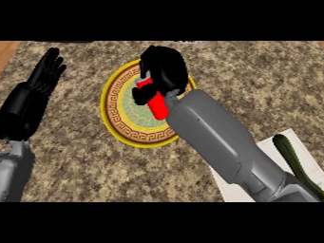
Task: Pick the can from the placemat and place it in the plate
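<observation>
**Red can held over the plate, release still to come**

Head view: the right hand (pixel 164 71) reaches in from the lower right, and its black fingers are curled round the can (pixel 155 100), which shows as a red cylinder sticking out below the palm and tilted. Directly beneath the hand and can lies the plate (pixel 119 124), round, with a gold patterned rim and a pale green centre. Whether the can's lower end already touches the plate or hangs just above it cannot be told from here.

Back along the right forearm, towards the lower right edge, lies the white placemat (pixel 275 148) with a dark green long object (pixel 299 166) on it; what that object is cannot be made out. The left hand (pixel 38 90) rests well off to the left of the plate, fingers straight and spread, pointing up, holding nothing. All of this sits on the speckled desk (pixel 262 80).

As a judgement, the can is probably light, stiff and smooth-sided, so it could slip or roll if let go tilted. The middle of its side, where the fingers wrap it now, looks the sensible place to hold.

Counted: one can, one plate, one placemat, one green object, two hands.
</observation>
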You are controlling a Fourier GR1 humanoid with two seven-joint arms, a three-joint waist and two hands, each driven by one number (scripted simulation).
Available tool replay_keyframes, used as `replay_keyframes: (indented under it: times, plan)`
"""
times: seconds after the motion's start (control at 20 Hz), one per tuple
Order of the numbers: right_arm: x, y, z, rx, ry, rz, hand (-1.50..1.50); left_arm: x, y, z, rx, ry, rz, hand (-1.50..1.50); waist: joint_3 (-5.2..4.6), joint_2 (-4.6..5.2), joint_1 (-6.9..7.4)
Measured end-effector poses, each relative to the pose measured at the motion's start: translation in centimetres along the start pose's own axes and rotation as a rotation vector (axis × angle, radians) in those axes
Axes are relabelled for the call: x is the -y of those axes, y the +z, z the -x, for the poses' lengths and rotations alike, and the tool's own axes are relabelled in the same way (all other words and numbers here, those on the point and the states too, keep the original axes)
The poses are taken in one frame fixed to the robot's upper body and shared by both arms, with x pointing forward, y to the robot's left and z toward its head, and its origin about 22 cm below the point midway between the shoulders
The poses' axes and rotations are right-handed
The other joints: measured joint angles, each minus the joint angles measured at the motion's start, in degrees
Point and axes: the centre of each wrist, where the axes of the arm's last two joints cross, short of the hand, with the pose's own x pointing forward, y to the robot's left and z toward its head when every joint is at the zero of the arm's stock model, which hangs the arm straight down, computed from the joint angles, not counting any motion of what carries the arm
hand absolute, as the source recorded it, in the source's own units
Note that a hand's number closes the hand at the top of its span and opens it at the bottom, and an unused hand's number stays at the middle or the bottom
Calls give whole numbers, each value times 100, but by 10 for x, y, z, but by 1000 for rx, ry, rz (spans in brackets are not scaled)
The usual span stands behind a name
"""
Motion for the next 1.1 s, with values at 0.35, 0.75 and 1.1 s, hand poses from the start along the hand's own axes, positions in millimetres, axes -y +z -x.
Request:
replay_keyframes:
  times: [0.35, 0.75, 1.1]
  plan:
    - [-20, -14, 25, -107, -82, -23, -150, 3, -11, -2, 13, 8, 24, 0, 1, 59, 182]
    - [-25, -16, 32, -76, -273, 20, -150, 13, -18, -6, 26, 12, 52, 0, 6, 97, 335]
    - [-14, -19, 28, -47, -507, 147, -150, 11, -14, -3, 20, 6, 43, 0, 8, 64, 243]
